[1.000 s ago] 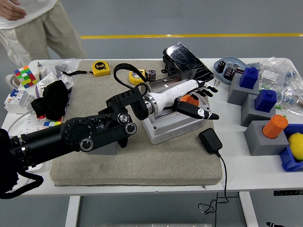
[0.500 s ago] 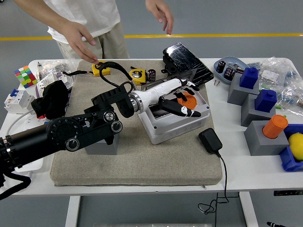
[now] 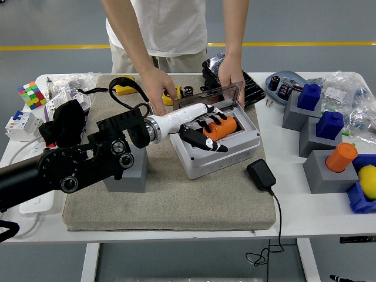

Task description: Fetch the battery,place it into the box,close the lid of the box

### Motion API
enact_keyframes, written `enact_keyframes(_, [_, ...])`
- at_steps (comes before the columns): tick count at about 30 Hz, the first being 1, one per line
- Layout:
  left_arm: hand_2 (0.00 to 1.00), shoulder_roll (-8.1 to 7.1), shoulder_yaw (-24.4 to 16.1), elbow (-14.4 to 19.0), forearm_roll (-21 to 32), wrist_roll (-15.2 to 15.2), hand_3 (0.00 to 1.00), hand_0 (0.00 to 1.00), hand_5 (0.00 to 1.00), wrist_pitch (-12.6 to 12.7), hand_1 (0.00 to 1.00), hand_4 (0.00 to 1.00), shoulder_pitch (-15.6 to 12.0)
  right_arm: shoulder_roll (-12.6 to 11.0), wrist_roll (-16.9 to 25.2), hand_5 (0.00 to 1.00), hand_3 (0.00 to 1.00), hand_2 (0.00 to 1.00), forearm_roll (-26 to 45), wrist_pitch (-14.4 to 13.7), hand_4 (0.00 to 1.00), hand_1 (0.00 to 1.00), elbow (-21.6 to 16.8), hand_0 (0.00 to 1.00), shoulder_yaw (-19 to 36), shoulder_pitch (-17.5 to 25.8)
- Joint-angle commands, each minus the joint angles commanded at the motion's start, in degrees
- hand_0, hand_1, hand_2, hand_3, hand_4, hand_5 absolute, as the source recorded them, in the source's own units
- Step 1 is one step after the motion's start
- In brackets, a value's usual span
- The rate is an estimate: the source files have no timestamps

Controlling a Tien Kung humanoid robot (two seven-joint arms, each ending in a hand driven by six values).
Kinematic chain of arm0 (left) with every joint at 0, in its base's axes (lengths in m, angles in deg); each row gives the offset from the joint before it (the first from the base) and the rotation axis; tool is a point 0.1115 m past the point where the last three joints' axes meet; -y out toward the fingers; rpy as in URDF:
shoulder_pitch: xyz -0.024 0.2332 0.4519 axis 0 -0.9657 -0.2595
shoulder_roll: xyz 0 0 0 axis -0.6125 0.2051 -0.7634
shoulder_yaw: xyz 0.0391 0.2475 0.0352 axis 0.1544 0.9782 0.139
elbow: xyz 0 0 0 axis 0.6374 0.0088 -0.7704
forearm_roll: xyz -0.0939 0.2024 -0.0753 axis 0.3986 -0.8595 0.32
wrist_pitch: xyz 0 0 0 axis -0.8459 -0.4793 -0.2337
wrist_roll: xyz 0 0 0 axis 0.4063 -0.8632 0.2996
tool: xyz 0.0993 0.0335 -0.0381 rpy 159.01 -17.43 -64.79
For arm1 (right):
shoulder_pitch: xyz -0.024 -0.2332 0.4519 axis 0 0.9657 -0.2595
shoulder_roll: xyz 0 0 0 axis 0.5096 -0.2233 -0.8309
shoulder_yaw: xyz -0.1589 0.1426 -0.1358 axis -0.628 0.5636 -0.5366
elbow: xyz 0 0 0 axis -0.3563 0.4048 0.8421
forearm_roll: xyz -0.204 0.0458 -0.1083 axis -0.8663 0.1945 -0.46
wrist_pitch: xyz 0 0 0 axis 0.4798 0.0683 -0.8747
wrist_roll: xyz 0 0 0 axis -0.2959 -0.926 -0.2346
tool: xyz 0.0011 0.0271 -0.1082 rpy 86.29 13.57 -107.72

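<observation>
Head view: your only view of the worktop point(image 3: 305, 214).
Left hand point(image 3: 202, 130): you see it over the open box point(image 3: 218, 143), its fingers point(image 3: 207, 144) spread loosely and grasping nothing.
Battery point(image 3: 220, 128): the orange cylinder lies inside the box, just beside your fingers.
Lid point(image 3: 212, 97): a person's hands point(image 3: 157, 89) hold it tilted up, toward the worktop's far edge.
Right hand: not seen.
Writing: none is legible to you.
</observation>
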Motion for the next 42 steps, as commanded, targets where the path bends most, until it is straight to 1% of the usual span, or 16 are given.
enact_keyframes(1, [0.734,-0.64,-0.5,1.2,-0.9,0.9,0.781,0.665,0.401,-0.5,0.741,0.998,0.1,0.0,0.0,0.463,0.532,0.686,0.0,0.0,0.905,0.671,0.0,0.671,0.1,0.0])
enact_keyframes(2, [0.631,-1.1,-1.0,2.0,-1.3,1.5,0.731,0.382,0.404,-0.8,0.606,0.998,0.2,0.0,0.0,0.463,0.532,0.686,0.0,0.0,0.905,0.671,0.0,0.671,0.1,0.0])
enact_keyframes(4, [0.631,-1.94,-2.2,3.6,-2.2,2.3,0.731,0.382,0.404,-1.2,0.606,0.998,0.4,-0.1,0.0,0.463,0.532,0.686,0.0,0.0,0.905,0.671,0.0,0.671,0.1,0.0])
enact_keyframes(7, [0.631,-2.46,-4.5,5.5,-2.7,2.1,0.731,0.382,0.404,-0.9,0.606,0.998,0.6,0.0,0.1,0.463,0.532,0.686,0.0,-0.1,0.905,0.671,-0.1,0.671,0.3,-0.1])
enact_keyframes(8, [0.573,-2.45,-5.4,6.0,-2.6,1.7,0.673,0.307,0.402,-0.4,0.553,0.998,0.6,0.0,0.1,0.463,0.531,0.686,-0.1,-0.1,0.905,0.671,-0.1,0.673,0.4,-0.1])
enact_keyframes(9, [0.573,-2.4,-5.9,6.3,-2.4,1.2,0.673,0.307,0.402,0.1,0.553,0.998,0.5,0.0,0.1,0.463,0.531,0.686,-0.1,-0.1,0.905,0.671,-0.1,0.673,0.4,-0.1])
enact_keyframes(11, [0.573,-1.96,-7.1,6.6,-2.1,-0.9,0.673,0.307,0.402,2.4,0.553,0.998,0.3,0.1,0.1,0.463,0.531,0.686,0.0,-0.1,0.905,0.671,-0.1,0.673,0.4,-0.1])
enact_keyframes(14, [0.573,-0.71,-8.2,5.3,-2.1,-3.9,0.673,0.307,0.402,5.7,0.553,0.998,0.2,0.1,0.1,0.463,0.531,0.686,0.0,-0.1,0.905,0.671,-0.1,0.673,0.2,-0.1])
enact_keyframes(15, [0.693,-0.14,-8.5,4.5,-2.1,-4.6,0.754,0.652,0.398,6.4,0.706,0.998,0.2,0.1,0.1,0.463,0.531,0.685,0.0,-0.1,0.905,0.672,-0.1,0.671,0.2,-0.1])
enact_keyframes(20, [0.693,2.38,-8.4,0.3,-2.2,-5.2,0.754,0.652,0.398,7.1,0.706,0.998,0.7,0.1,0.2,0.463,0.531,0.685,0.1,-0.1,0.905,0.672,-0.1,0.671,-0.2,-0.2])
enact_keyframes(21, [0.788,2.9,-8.0,-0.7,-2.1,-5.2,0.815,0.728,0.398,7.0,0.818,0.998,0.9,0.1,0.2,0.463,0.53,0.685,0.1,-0.1,0.905,0.671,-0.2,0.671,-0.3,-0.2])
enact_keyframes(25, [0.788,4.49,-5.9,-4.5,-1.5,-4.2,0.815,0.728,0.398,6.3,0.818,0.998,1.7,0.1,0.2,0.463,0.53,0.685,0.2,-0.1,0.905,0.671,-0.2,0.671,-0.6,-0.3])
enact_keyframes(27, [0.788,4.81,-4.9,-5.8,-1.3,-3.4,0.816,0.721,0.392,5.6,0.82,0.998,1.9,0.1,0.2,0.463,0.528,0.685,0.2,0.0,0.904,0.672,-0.3,0.67,-0.7,-0.3])
enact_keyframes(31, [0.788,4.71,-3.2,-7.3,-1.0,-2.1,0.816,0.721,0.392,4.4,0.82,0.998,2.0,0.1,0.2,0.463,0.528,0.685,0.0,0.0,0.904,0.672,-0.4,0.67,-0.5,-0.3])
enact_keyframes(35, [0.776,3.36,-3.3,-5.1,-1.3,-0.3,0.81,0.71,0.392,3.0,0.808,0.998,1.3,0.0,0.2,0.463,0.529,0.685,-0.3,0.0,0.905,0.67,-0.5,0.672,0.0,-0.1])
enact_keyframes(42, [0.746,0.68,-4.6,2.4,-2.4,2.9,0.789,0.681,0.394,1.1,0.774,0.998,0.2,0.0,0.2,0.463,0.529,0.685,-0.5,0.0,0.905,0.671,-0.4,0.672,0.5,0.4])
